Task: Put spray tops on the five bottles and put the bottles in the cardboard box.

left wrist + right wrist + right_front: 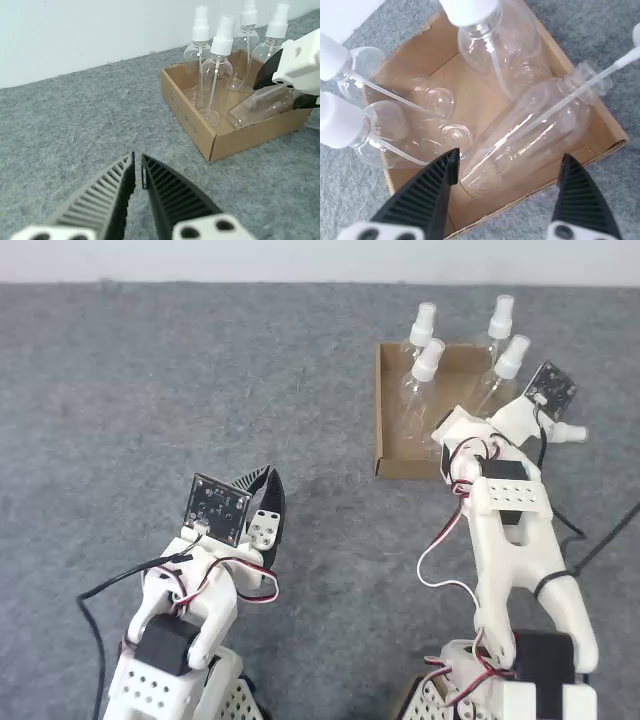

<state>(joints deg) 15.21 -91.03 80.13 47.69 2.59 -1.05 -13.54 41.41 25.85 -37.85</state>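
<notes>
"Starting nearest you: why does your left gripper hang over bare desk?"

"It has no job at this point, I'd say. Its jaws are all but together with nothing between them. It sits near and to the left, well apart from the cardboard box."

"And the right gripper?"

"That one is over the box's near right part, jaws spread wide. The fifth bottle lies tilted between them, and as far as I can tell neither jaw squeezes it. Its base is down on the box floor and its neck seems to lean on the right wall, so the spray top pokes out past the rim."

"Why lying down?"

"My guess is that the four upright bottles crowd the rest of the box, so little room is left to stand it."

"And farthest off?"

"Those four, tops on, standing toward the far side. All five look boxed to me, but only those four look capped."
</notes>
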